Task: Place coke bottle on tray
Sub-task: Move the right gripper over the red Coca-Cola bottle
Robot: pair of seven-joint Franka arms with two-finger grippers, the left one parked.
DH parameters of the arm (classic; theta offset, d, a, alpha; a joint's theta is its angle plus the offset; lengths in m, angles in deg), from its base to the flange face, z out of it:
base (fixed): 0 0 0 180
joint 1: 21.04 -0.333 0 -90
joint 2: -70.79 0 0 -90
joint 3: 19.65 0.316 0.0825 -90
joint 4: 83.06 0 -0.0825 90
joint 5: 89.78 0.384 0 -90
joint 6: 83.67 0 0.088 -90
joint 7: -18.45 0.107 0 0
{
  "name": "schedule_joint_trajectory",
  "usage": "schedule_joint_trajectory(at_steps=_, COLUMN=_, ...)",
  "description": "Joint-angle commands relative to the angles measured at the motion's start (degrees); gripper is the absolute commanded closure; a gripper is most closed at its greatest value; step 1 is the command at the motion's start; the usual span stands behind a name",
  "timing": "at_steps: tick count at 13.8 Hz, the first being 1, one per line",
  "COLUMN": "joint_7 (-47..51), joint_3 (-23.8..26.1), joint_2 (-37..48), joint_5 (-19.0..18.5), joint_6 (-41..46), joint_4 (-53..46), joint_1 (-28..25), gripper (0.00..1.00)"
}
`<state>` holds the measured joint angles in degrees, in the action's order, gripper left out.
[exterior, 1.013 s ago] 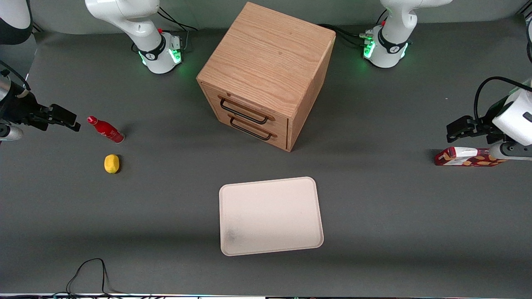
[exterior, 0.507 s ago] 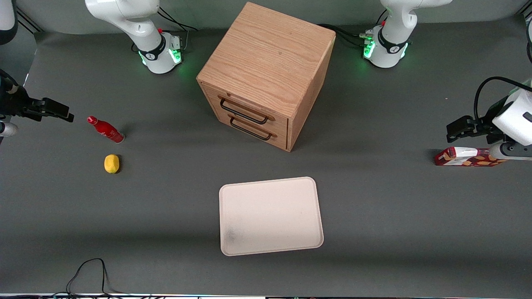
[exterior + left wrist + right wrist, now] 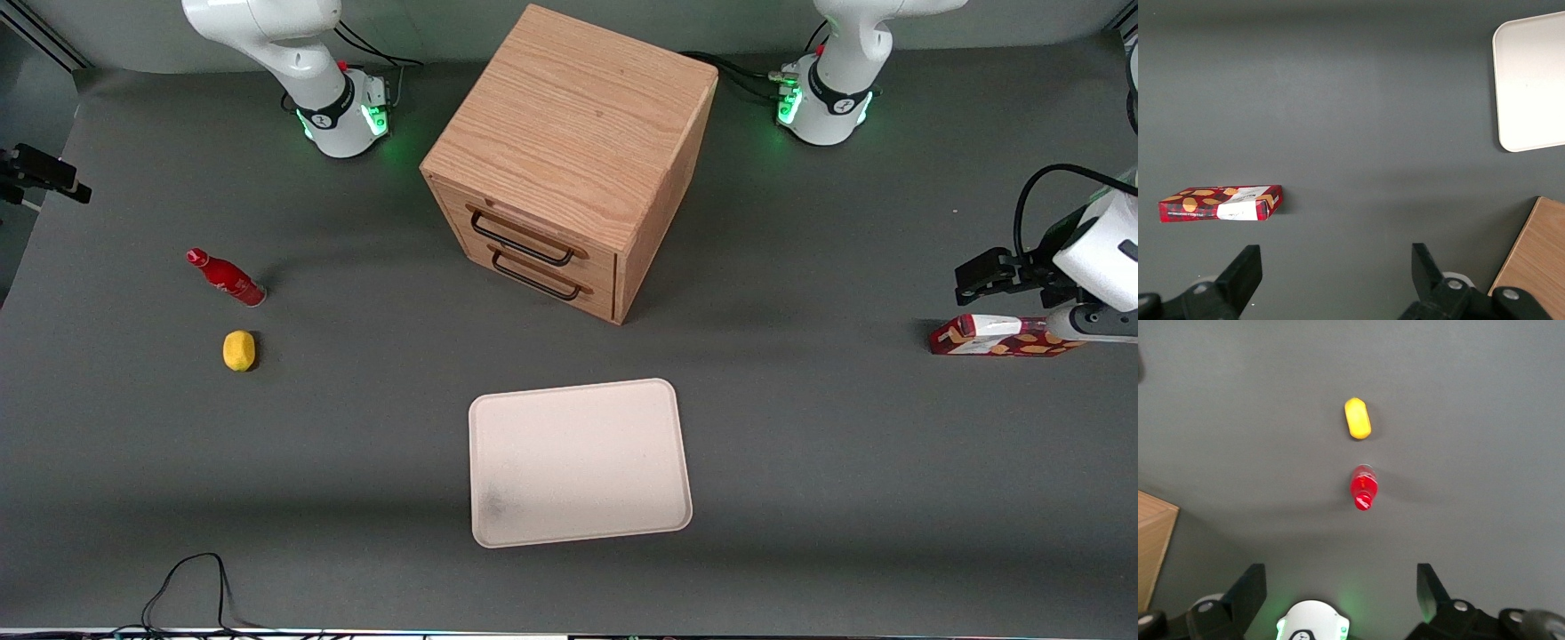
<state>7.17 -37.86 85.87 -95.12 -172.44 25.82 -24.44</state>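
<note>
The coke bottle [image 3: 225,277] is a small slim red bottle standing on the grey table toward the working arm's end. It also shows in the right wrist view [image 3: 1363,487], seen from above, cap toward the camera. The tray [image 3: 578,460] is pale cream-pink and lies bare near the front camera, in front of the cabinet; its corner shows in the left wrist view [image 3: 1531,80]. My right gripper [image 3: 62,178] is at the table's edge, well apart from the bottle and farther from the front camera. Its fingers [image 3: 1251,587] stand wide open and hold nothing.
A yellow lemon [image 3: 238,350] lies beside the bottle, nearer the front camera, and shows in the right wrist view [image 3: 1357,418]. A wooden drawer cabinet [image 3: 569,160] stands mid-table. A flat red carton [image 3: 996,336] lies toward the parked arm's end. The arm's base [image 3: 1311,623] glows green.
My right gripper has drawn away from the bottle, farther from the front camera and out toward the table's edge. The bottle, lemon and tray have not moved.
</note>
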Motion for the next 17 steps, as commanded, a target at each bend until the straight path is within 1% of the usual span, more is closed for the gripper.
schedule_joint_trajectory(at_steps=1, joint_7=-0.7, joint_3=-0.7, joint_2=7.0, joint_5=-3.1, joint_6=-6.7, joint_4=11.1, joint_1=-0.4, gripper=0.0)
schedule_joint_trajectory(at_steps=2, joint_7=-0.7, joint_3=-1.0, joint_2=7.9, joint_5=-3.6, joint_6=-7.8, joint_4=13.0, joint_1=-0.4, gripper=0.0)
schedule_joint_trajectory(at_steps=4, joint_7=-0.7, joint_3=-3.5, joint_2=8.0, joint_5=-3.6, joint_6=-9.6, joint_4=16.0, joint_1=-0.5, gripper=0.0)
schedule_joint_trajectory(at_steps=6, joint_7=-0.6, joint_3=-4.6, joint_2=8.6, joint_5=-3.6, joint_6=-13.2, joint_4=19.7, joint_1=-0.4, gripper=0.0)
schedule_joint_trajectory(at_steps=11, joint_7=-0.7, joint_3=-6.0, joint_2=6.5, joint_5=-3.7, joint_6=-25.8, joint_4=28.2, joint_1=-0.4, gripper=0.0)
schedule_joint_trajectory(at_steps=14, joint_7=-1.8, joint_3=-6.0, joint_2=4.8, joint_5=-4.2, joint_6=-31.3, joint_4=31.8, joint_1=-0.6, gripper=0.0)
schedule_joint_trajectory(at_steps=17, joint_7=-3.2, joint_3=-7.4, joint_2=2.9, joint_5=-4.8, joint_6=-35.5, joint_4=34.0, joint_1=-0.6, gripper=0.0)
